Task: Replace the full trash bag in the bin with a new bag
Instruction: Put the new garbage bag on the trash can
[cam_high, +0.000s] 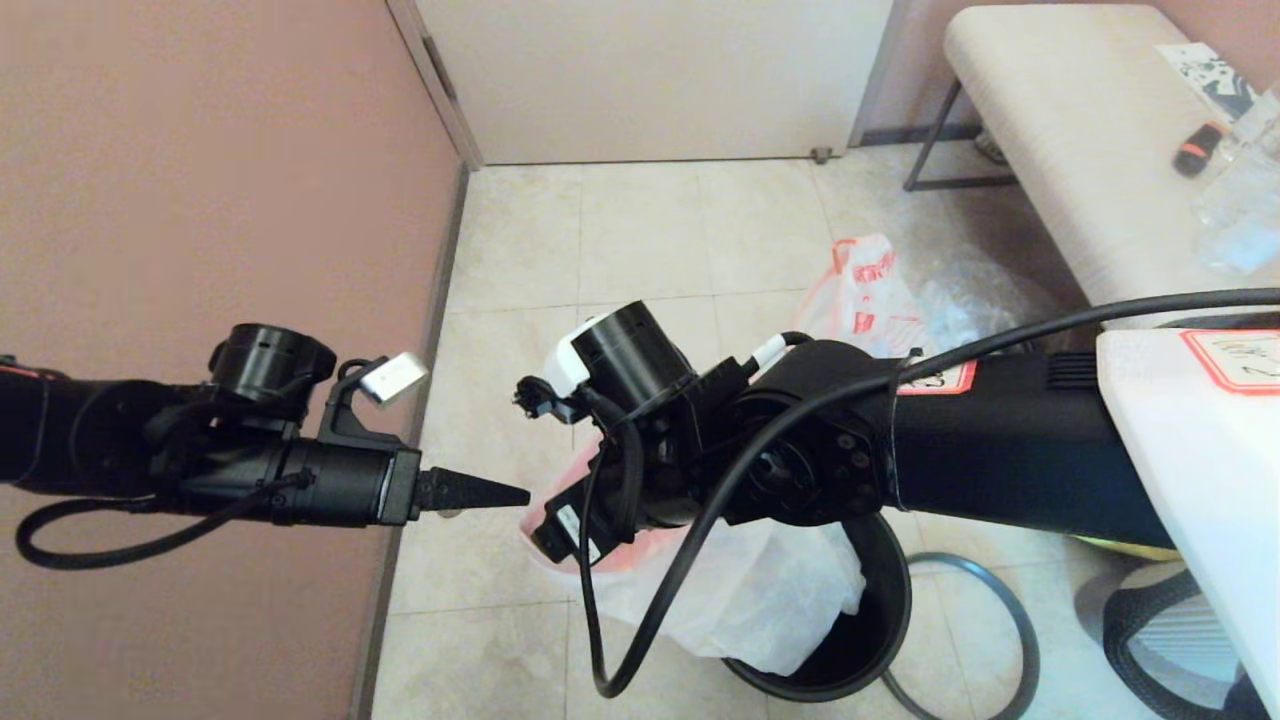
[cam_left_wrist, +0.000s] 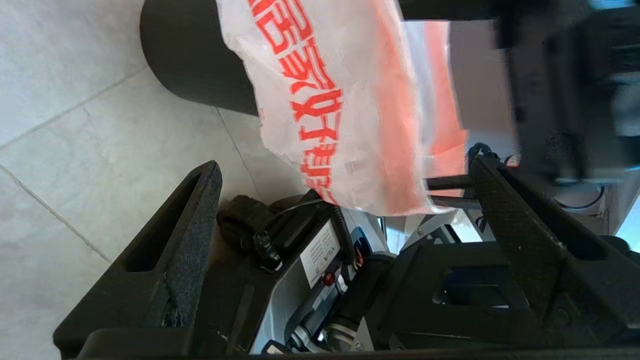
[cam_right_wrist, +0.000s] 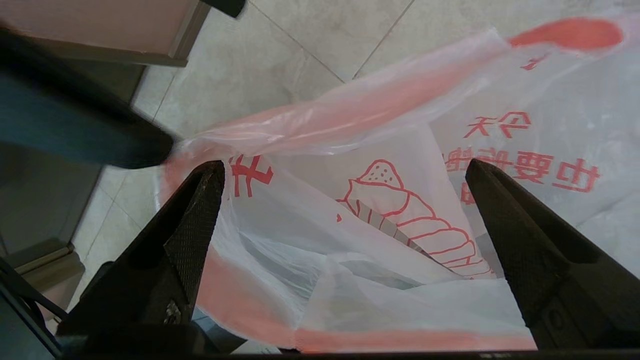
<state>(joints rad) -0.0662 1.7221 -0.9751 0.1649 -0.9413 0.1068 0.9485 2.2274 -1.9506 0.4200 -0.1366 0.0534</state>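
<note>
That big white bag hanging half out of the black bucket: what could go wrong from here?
1. The new bag is draped over one side of the bin, not spread around it; it may slump out.
2. Both grippers are open, the right gripper over the bag's mouth, the left gripper beside it; a poor pinch could tear the thin film.
3. The grey ring lies on the floor, so nothing clamps the bag yet.

Right gripper (cam_right_wrist: 342, 172): fingers spread wide apart, one to each side of the bag's mouth.
New bag (cam_right_wrist: 380, 220): thin white plastic, pink-red band along its mouth, red line drawing and characters printed on it.
Floor (cam_right_wrist: 280, 55): pale tiles.
</note>
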